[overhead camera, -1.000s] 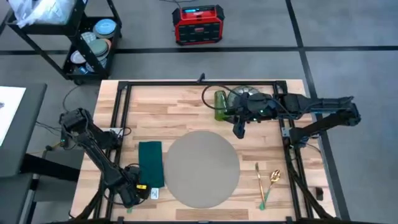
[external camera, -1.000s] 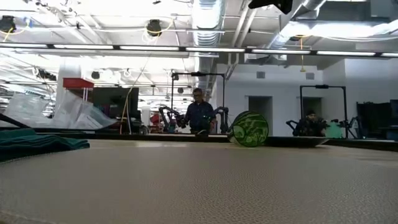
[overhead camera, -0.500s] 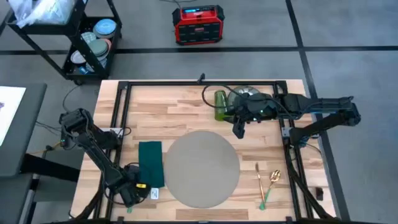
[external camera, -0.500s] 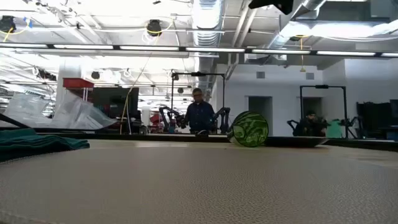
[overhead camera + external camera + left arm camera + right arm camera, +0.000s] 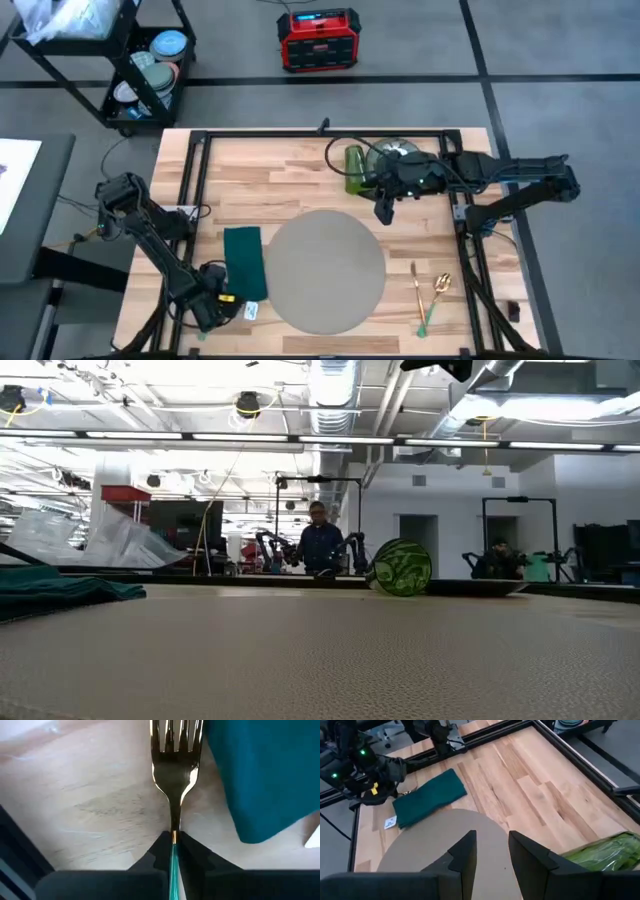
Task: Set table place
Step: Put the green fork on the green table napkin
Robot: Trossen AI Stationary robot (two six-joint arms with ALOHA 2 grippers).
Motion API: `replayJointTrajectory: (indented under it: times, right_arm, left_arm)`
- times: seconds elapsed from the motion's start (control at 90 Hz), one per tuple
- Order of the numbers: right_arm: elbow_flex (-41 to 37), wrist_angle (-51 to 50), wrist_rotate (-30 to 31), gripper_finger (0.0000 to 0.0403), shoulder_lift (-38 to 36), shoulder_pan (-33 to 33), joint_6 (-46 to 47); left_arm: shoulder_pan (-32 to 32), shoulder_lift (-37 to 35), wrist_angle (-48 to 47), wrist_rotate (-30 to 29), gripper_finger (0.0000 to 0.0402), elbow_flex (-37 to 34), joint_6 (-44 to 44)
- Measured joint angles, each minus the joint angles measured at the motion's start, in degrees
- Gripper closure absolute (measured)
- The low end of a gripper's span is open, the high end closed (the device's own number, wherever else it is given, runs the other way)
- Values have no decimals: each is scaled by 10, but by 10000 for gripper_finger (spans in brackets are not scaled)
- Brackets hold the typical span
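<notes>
Left wrist view gives away what the overhead can't: left gripper [image 5: 174, 851] pinched tight on a gold fork [image 5: 175, 765] with a teal handle, tines out over bare wood, right beside the edge of the dark green napkin [image 5: 265, 775]. From above, just a dark lump of a left gripper [image 5: 208, 310] at the near left corner of the table [image 5: 270, 175], fork too small to make out there.

Right wrist view fills in the other side: right gripper [image 5: 490, 851] with fingers spread apart and holding nothing, hanging over the far edge of the round grey placemat [image 5: 445, 845], something green and leafy-looking [image 5: 605, 851] just off to one side. Overhead puts that right gripper [image 5: 383, 208] near the far right of the table, next to a green-patterned cup lying on its side near the back rail.

Placemat [image 5: 325, 270] flat, about centre of the table toward the near edge, napkin [image 5: 244, 262] just beside it on the left, more gold cutlery [image 5: 428, 290] on its right.

Low view mostly placemat weave up close, plus the round end of the cup. Beyond: big bright workshop, ceiling ducts, a person [image 5: 320, 543] standing in the back. Overhead also catches a red box [image 5: 318, 40] and a black cart [image 5: 140, 70] on the floor.
</notes>
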Motion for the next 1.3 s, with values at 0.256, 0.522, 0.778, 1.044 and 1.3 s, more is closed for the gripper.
replayJointTrajectory:
  times: [0.256,0.522,0.778,1.044,1.3]
  right_arm:
    - [0,0,0,300,0,0,-11]
    - [0,-2,3,300,0,-3,-49]
    - [0,-58,4,300,0,-35,-66]
    - [0,-102,4,300,0,-71,-77]
    - [0,-129,3,300,0,-73,-97]
  left_arm:
    - [5,-18,-49,24,401,38,-15]
    - [39,-18,-135,27,401,107,-17]
    - [133,-18,-229,-46,401,135,-4]
    - [256,-17,-255,-112,401,132,72]
    - [285,-11,-219,-121,401,132,82]
